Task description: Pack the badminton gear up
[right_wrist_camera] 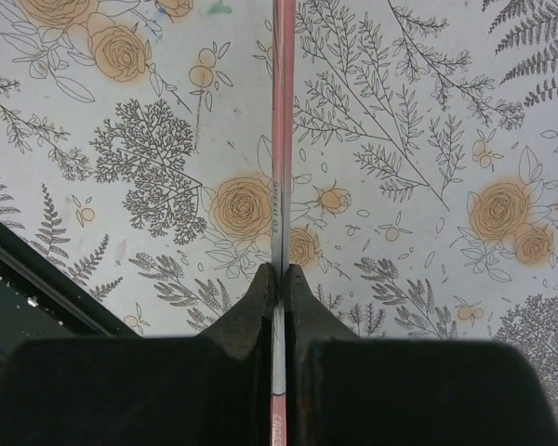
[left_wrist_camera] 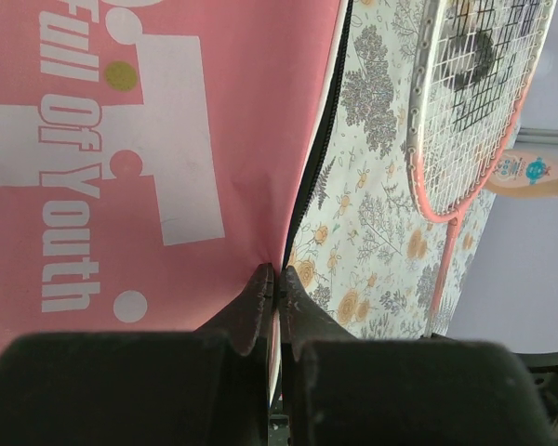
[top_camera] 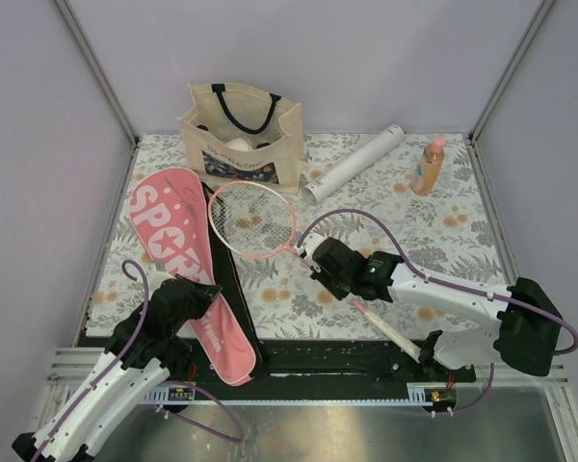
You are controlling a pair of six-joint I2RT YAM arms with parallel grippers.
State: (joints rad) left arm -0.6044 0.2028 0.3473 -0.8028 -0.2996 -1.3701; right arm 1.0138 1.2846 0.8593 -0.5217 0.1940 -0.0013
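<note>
The pink SPORT-lettered case lies at the left, its zip edge open on a black inside. My left gripper is shut on that edge of the case, with the fingertips pinching the pink cloth. One pink-rimmed racket lies beside the case, with its handle toward the near edge. My right gripper is shut on its thin shaft, just above the flowered cloth. The long white tube lies at the back. A second racket and the shuttlecocks do not show clearly.
A beige tote with dark straps stands at the back, behind the racket head. A small orange bottle stands at the back right, also in the left wrist view. The flowered tablecloth ends at a black strip along the near edge.
</note>
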